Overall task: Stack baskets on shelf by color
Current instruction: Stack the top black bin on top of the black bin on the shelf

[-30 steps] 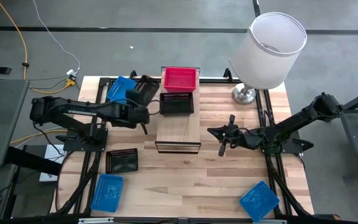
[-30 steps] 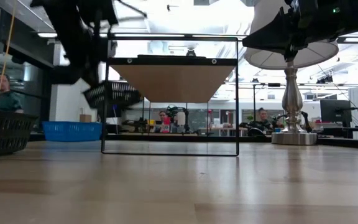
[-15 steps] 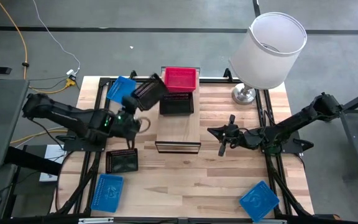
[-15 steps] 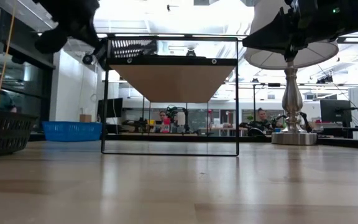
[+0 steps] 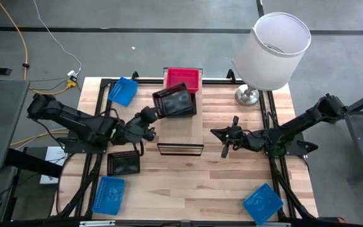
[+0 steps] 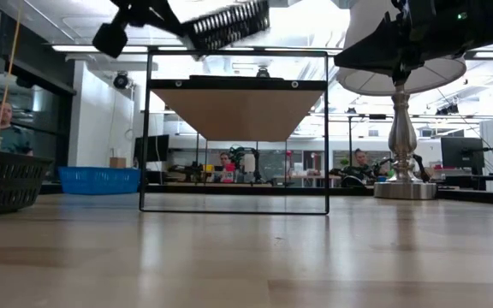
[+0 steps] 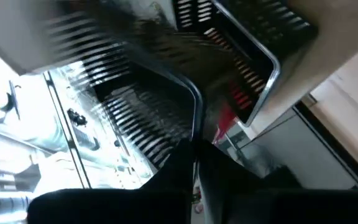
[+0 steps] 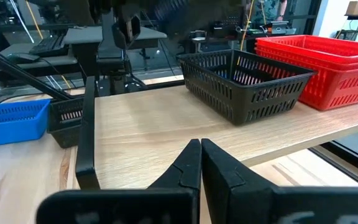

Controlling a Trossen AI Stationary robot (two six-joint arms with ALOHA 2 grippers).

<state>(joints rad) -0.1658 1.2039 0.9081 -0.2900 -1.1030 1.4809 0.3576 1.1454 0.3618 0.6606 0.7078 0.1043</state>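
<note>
Along the left edge of the overhead frame, a blue basket [image 5: 110,193] lies at lower left on the counter [image 5: 194,183], a black basket [image 5: 123,163] just above it, and another blue one [image 5: 123,91] sits at the upper left corner. My left jaws [image 5: 151,115] are clamped on the rim of a second black basket [image 5: 173,101], which a second ago hung low beside the shelf [image 5: 181,135] and has since been swung up and over it; it now hovers tilted above the black basket already on the shelf [image 8: 247,84], just in front of the red basket [image 5: 183,78] at the top centre. I judge the black stack is one lowering away. My left arm reaches out long from the left, wrist rolled so the basket tips. Right of centre, my right jaws [image 5: 225,151] are pressed together on nothing, that arm stretched low and waiting beside the shelf. At lower right lies a third blue basket [image 5: 262,203]; the lamp [image 5: 271,50] stands at upper right.
</note>
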